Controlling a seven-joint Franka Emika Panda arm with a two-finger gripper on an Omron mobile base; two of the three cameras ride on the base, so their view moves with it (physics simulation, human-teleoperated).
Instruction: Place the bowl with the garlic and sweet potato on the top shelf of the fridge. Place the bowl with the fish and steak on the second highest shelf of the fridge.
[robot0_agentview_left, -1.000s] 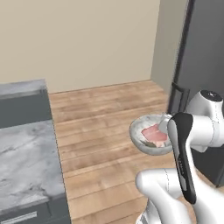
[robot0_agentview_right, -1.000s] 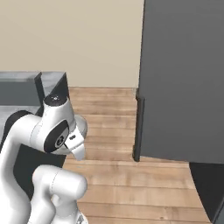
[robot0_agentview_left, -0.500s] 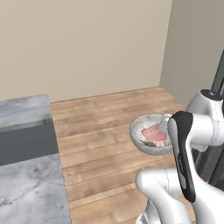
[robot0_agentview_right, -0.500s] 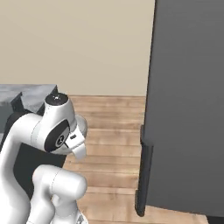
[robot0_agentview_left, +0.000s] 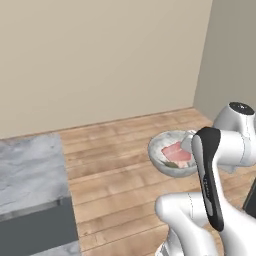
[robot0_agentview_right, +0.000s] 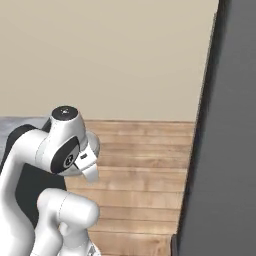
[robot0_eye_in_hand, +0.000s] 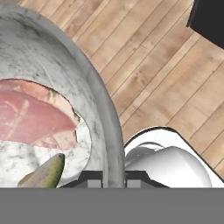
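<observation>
Base is driving forward, so we're gripping the bowl (robot0_agentview_left: 174, 159) rim in the gripper (robot0_eye_in_hand: 114, 178) with the fridge (robot0_agentview_right: 225, 150) looming right.

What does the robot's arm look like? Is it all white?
Mostly white. The arm is made of fat, rounded, shiny white tubes, with dark grey bands and round dark caps at the joints. One long dark stripe runs down a link. The gripper ends in two small dark finger tips. No cables can be seen.
</observation>
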